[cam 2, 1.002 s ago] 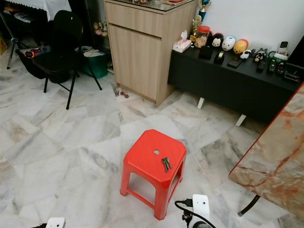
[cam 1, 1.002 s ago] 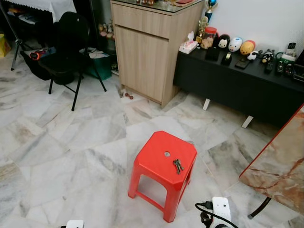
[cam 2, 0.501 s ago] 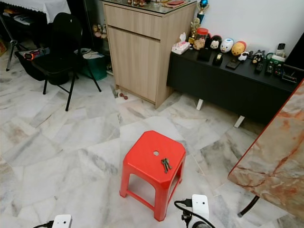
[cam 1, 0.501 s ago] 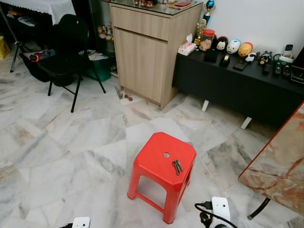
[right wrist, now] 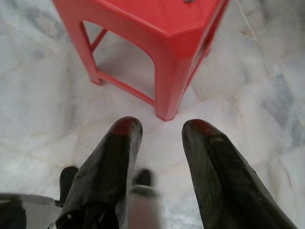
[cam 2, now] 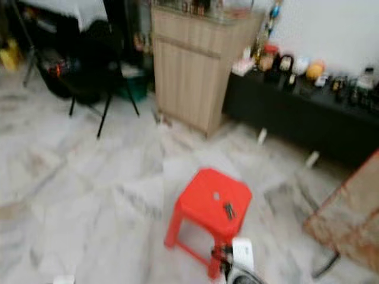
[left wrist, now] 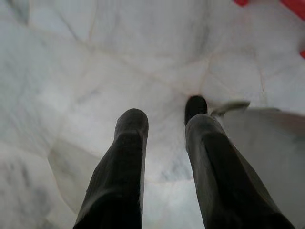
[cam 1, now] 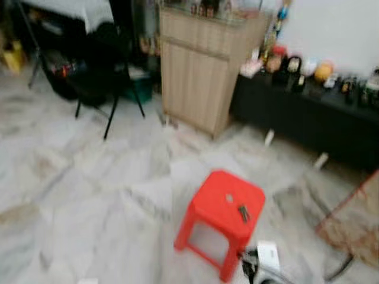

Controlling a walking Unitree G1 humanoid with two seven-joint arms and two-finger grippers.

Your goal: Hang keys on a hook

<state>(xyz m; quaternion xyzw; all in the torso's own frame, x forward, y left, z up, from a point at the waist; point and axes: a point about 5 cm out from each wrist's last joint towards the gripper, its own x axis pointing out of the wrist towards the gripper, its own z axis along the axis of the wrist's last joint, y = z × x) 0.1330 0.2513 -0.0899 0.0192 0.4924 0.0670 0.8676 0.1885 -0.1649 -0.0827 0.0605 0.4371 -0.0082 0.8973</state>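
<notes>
On top of the red stool (cam 1: 224,210) right ahead of you, that's where the keys (cam 1: 243,213) are lying, a little dark bunch just beside the small hole in the middle of the seat, toward the robot's right. Heads up, both eye views are pretty blurred, so you won't get much detail on the keys themselves.

Your right gripper (right wrist: 159,129) hangs low over the marble floor (cam 1: 89,189), near the stool's closest leg, and in its wrist view you can see the stool's underside frame past the fingertips. Its jaws are parted with a clear gap and nothing between them. Your left gripper (left wrist: 166,117) points down at bare marble, jaws also spread and holding nothing; a red corner of the stool sits at the edge of that view.

Further back you've got a light wooden cabinet (cam 1: 204,71) against the wall, and next to it on the robot's right a low black surface (cam 1: 308,115) carrying a row of small figurines (cam 2: 296,64) and other bits too blurry to name. A black folding chair (cam 1: 100,71) stands off to the left of the cabinet. At the far right edge, the corner of a reddish marble-patterned tabletop (cam 1: 355,222) pokes in.
</notes>
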